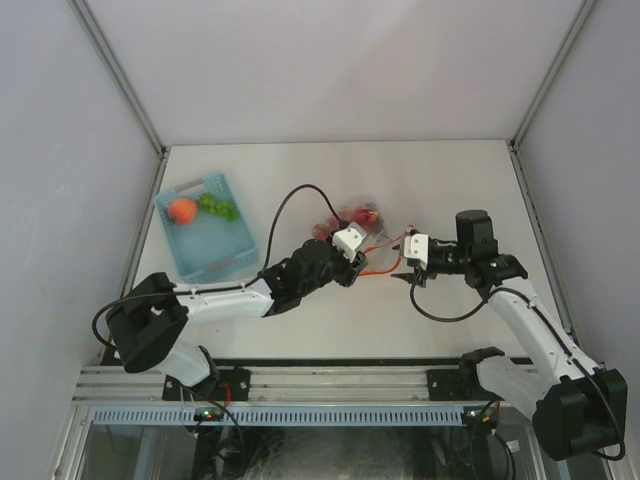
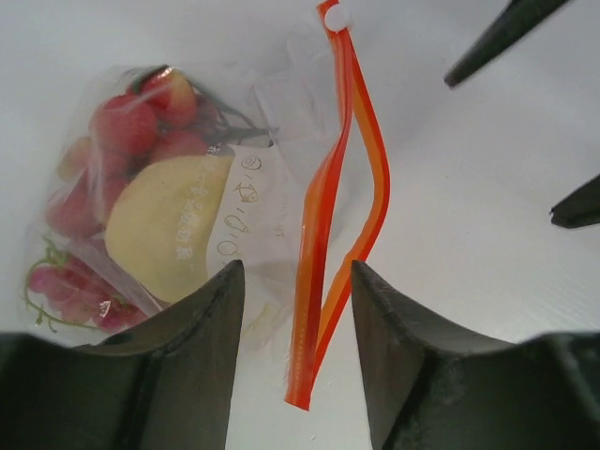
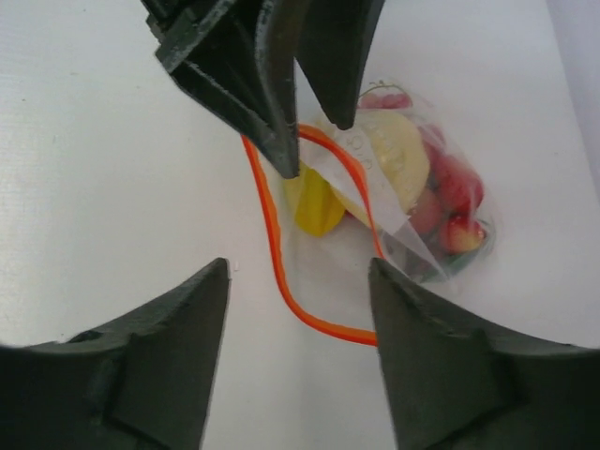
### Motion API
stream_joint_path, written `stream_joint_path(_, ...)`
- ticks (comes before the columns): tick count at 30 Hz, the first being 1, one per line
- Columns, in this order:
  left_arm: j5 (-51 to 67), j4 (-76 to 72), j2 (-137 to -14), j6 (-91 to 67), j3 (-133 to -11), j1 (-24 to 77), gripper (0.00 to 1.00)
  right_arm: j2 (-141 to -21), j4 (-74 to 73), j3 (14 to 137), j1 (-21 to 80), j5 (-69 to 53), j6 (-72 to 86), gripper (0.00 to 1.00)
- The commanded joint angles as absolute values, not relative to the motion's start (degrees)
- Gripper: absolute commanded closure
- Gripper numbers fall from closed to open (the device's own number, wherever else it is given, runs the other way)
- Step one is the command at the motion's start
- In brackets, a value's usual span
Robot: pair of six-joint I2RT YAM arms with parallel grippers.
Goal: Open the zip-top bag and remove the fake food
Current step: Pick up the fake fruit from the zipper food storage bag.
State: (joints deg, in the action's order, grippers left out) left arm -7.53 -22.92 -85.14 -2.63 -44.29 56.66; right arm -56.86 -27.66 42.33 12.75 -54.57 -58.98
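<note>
The clear zip-top bag lies mid-table with its red-orange zip strip parted into a V. Inside it are red fake food pieces, a pale yellow piece and the white label. My left gripper is open, its fingers on either side of the strip's near end. My right gripper is open, facing the bag's open mouth, with the strip's loop between its fingers. A bright yellow piece sits at the mouth. In the top view the left gripper and the right gripper face each other over the strip.
A light-blue slotted basket stands at the left, holding an orange fruit and a green piece. Enclosure walls border the table. The right gripper's fingertips show at the top right of the left wrist view.
</note>
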Motion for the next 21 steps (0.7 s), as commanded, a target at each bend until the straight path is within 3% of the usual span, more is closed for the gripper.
stream_joint_path(1,-8.3,-23.2,-86.1,-3.0,-47.8,56.8,0.54,-56.7,-23.8,40.7,14.6,-54.5,-65.4,0.48)
stream_joint_path(5,-7.0,-23.0,-84.7,-4.4,-47.3,55.5,0.94,-57.3,-21.7,38.8,16.4,-54.0,-70.9,0.69)
stream_joint_path(6,-6.4,-22.9,-84.1,-5.0,-47.2,55.1,0.99,-57.6,-20.6,38.2,16.9,-53.8,-72.3,0.72)
stream_joint_path(12,-1.7,-24.6,-81.0,-8.1,-45.2,53.7,1.00,-60.3,-10.5,34.2,19.9,-50.8,-77.1,0.87)
stream_joint_path(21,4.1,-28.0,-79.8,-10.9,-42.3,52.4,1.00,-68.8,3.8,31.8,23.7,-46.5,-79.6,0.90)
